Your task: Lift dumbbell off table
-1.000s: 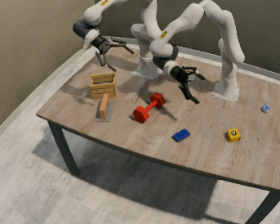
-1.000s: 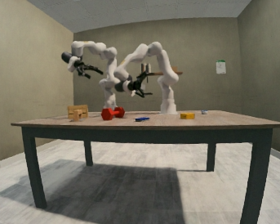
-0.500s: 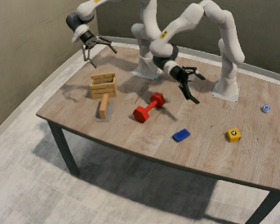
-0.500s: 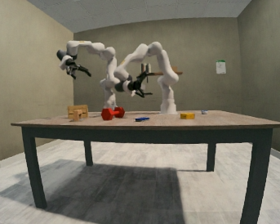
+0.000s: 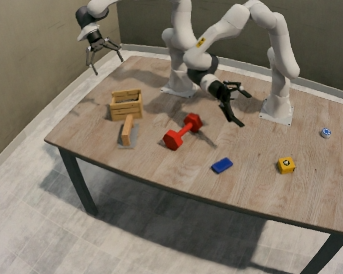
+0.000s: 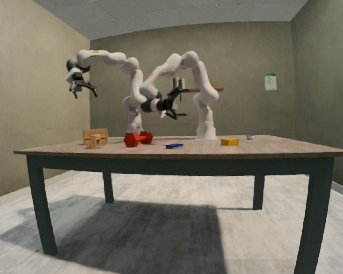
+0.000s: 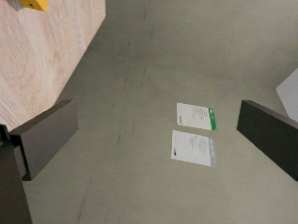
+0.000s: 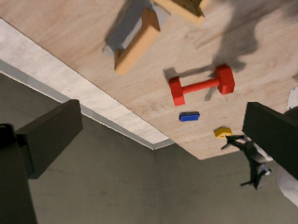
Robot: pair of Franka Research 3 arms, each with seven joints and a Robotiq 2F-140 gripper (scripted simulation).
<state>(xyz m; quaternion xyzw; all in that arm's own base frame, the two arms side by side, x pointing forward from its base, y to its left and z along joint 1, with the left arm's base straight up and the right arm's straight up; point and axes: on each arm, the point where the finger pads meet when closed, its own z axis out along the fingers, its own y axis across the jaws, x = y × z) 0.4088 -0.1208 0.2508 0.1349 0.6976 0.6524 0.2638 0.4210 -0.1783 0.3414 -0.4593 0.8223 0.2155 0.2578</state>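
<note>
While the left gripper (image 5: 246,110) (image 6: 186,103) (image 7: 158,114) (image 8: 233,166) and right gripper (image 5: 109,67) (image 6: 86,96) (image 8: 162,115) hang above with fingers wide open, gripping nothing, red dumbbell (image 5: 184,131) (image 6: 133,139) (image 8: 201,86) lies on the table (image 5: 254,190) (image 6: 274,144) (image 7: 35,60) (image 8: 55,30), near blue block (image 5: 222,165) (image 6: 174,146) (image 8: 189,117).

Shows wood-grain worktop (image 5: 259,192) (image 6: 274,147) (image 7: 35,65) (image 8: 60,35), dark legs. Carries two white arm bases (image 5: 193,95) (image 5: 289,121) (image 6: 206,135) along one long edge. Has wooden crate (image 5: 127,110) (image 6: 102,135) (image 8: 182,9) toward one short edge, wood-handled grey plate (image 5: 127,132) (image 6: 94,142) (image 8: 137,46) just beside, nearer opposite long edge. Includes red dumbbell (image 5: 184,132) (image 6: 141,138) (image 8: 201,86), lying flat; blue block (image 5: 222,165) (image 6: 174,146) (image 8: 189,117) and yellow block (image 5: 286,165) (image 6: 229,142) (image 7: 36,3) (image 8: 222,132) toward that opposite edge; small blue-white round item (image 5: 326,133) (image 6: 250,137) nearer base-side edge.
</note>
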